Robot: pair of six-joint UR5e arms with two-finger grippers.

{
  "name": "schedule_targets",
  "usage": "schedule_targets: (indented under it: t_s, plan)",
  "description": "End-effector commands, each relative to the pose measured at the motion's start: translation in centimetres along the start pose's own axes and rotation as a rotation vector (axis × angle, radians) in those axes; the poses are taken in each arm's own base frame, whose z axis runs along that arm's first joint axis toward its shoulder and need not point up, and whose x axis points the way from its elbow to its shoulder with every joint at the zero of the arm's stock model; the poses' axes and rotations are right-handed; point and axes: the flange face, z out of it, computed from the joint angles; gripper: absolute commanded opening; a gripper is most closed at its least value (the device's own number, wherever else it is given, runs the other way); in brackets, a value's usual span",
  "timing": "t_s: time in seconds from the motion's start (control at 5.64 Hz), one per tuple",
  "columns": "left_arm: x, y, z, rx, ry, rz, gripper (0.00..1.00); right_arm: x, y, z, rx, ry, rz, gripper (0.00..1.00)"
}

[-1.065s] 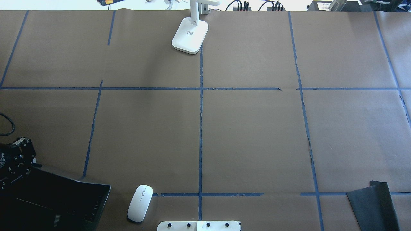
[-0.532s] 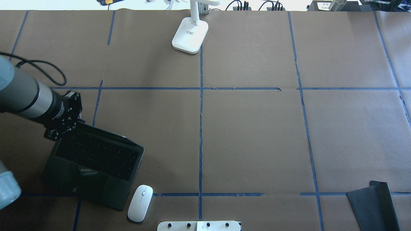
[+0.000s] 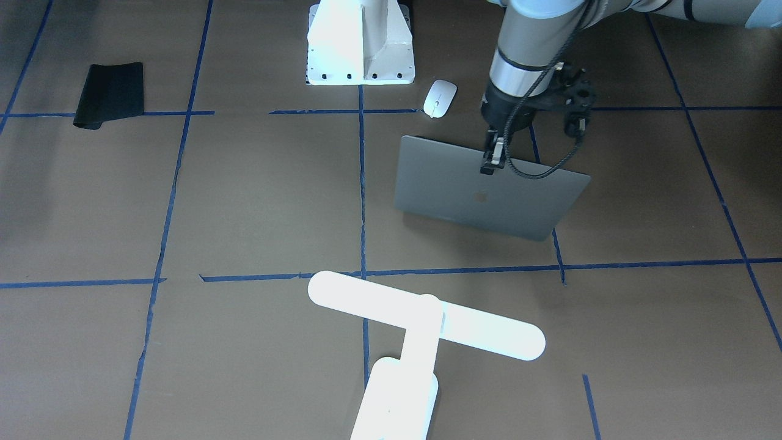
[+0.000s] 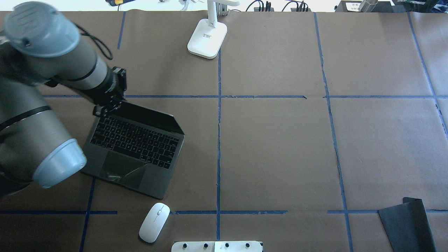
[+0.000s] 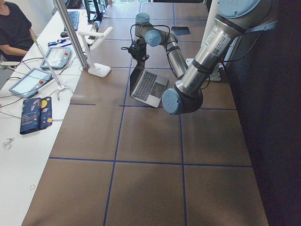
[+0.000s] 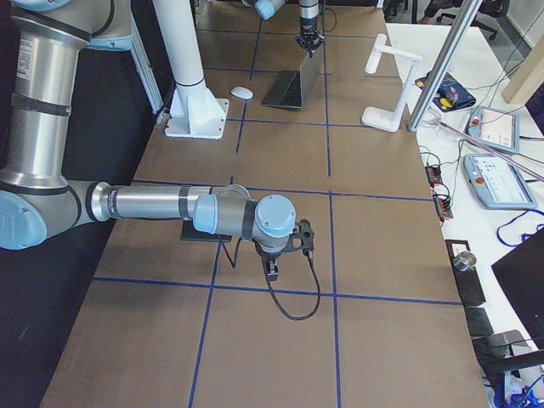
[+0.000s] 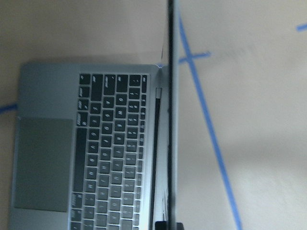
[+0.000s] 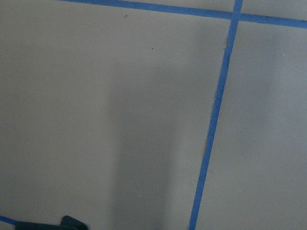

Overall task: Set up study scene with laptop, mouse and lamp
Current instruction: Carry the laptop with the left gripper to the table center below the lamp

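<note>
The left gripper [image 3: 492, 160] is clamped on the top edge of the lid of the slim space-grey metal laptop [image 3: 482, 195], partway along that edge. The wrist view looks down the lid edge-on, with the black keys and large trackpad to one side.

The laptop stands open on the brown paper-covered desk [image 4: 280, 150], in the robot's left half. Its base lies flat, its lid is close to upright, and it sits askew to the blue tape lines.

I judge it the heaviest and stiffest item here. But the thin lid turns on a hinge and the matte metal is smooth. A slow move with a hold near mid-edge looks safest against twisting or slipping.

An apple logo marks the lid's back.

The small white oval mouse [image 4: 154, 222] lies near its front corner, not touching. The white bar-headed desk lamp [image 4: 207, 38] stands at the far edge.

The right gripper [image 6: 270, 270] hangs well apart; whether it is open I cannot tell.
</note>
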Motion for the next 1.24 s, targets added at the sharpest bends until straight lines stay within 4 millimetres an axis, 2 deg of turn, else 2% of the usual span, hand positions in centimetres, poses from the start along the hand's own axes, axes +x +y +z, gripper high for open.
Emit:
schedule_targets:
  t_s: [0.0, 0.18, 0.35, 0.71, 1.06]
  plan:
    - [7.2, 7.1, 0.5, -0.029, 0.023, -0.118, 0.0, 0.0, 0.0, 0.0, 0.0, -0.001, 0.0, 1.0]
    - [9.3, 8.7, 1.8, -0.028, 0.02, -0.176, 0.0, -0.1, 0.0, -0.1, 0.003, -0.002, 0.001, 1.0]
    - [10.7, 9.5, 3.1, -0.039, 0.026, -0.231, 0.0, -0.1, 0.0, -0.1, 0.003, -0.002, 0.001, 1.0]
    - [11.2, 9.0, 4.8, -0.024, 0.018, -0.298, 0.0, -0.2, -0.1, -0.1, 0.003, -0.002, -0.002, 1.0]
    - [11.3, 8.8, 5.3, -0.019, 0.016, -0.322, 0.02, -0.3, -0.2, -0.3, 0.007, 0.001, -0.007, 1.0]
